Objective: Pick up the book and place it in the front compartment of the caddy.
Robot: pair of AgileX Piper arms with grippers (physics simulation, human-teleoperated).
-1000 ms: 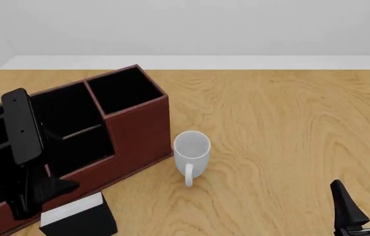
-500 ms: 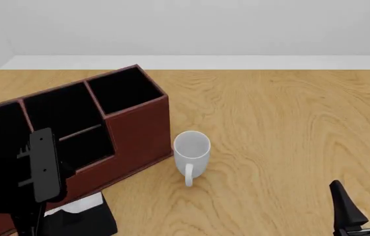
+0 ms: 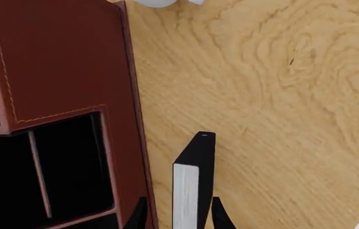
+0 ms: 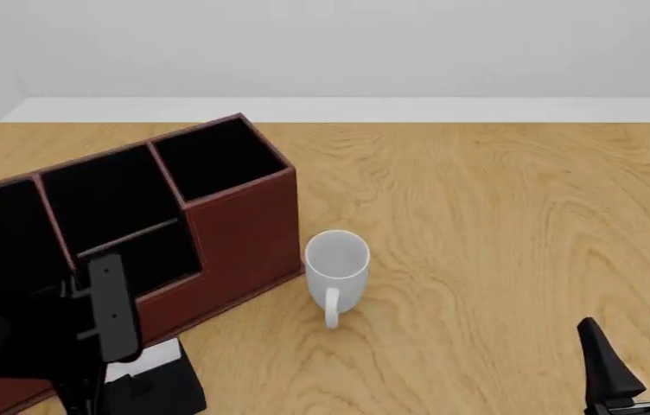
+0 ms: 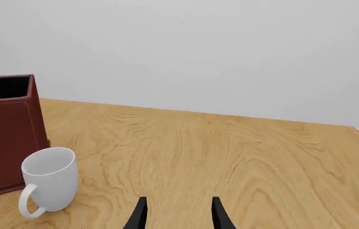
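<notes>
The book (image 3: 192, 179), black-covered with white page edges, stands on the table close beside the caddy (image 3: 58, 57). My left gripper (image 3: 178, 213) is open and straddles the book's near end, one finger on each side. In the front view the book (image 4: 158, 373) sits at the bottom left, in front of the reddish-brown caddy (image 4: 238, 229), partly hidden by my left arm (image 4: 110, 309). My right gripper (image 4: 646, 363) hangs open and empty near the table's front right corner, far from the book.
A white mug (image 4: 337, 266) stands upright just right of the caddy, handle toward the camera; it also shows in the right wrist view as the mug (image 5: 51, 183). The wooden table (image 4: 498, 225) spreads to the right.
My left arm has come down and toward the camera from over the caddy, and its fingers now flank the book. The right arm, mug and book have not moved.
</notes>
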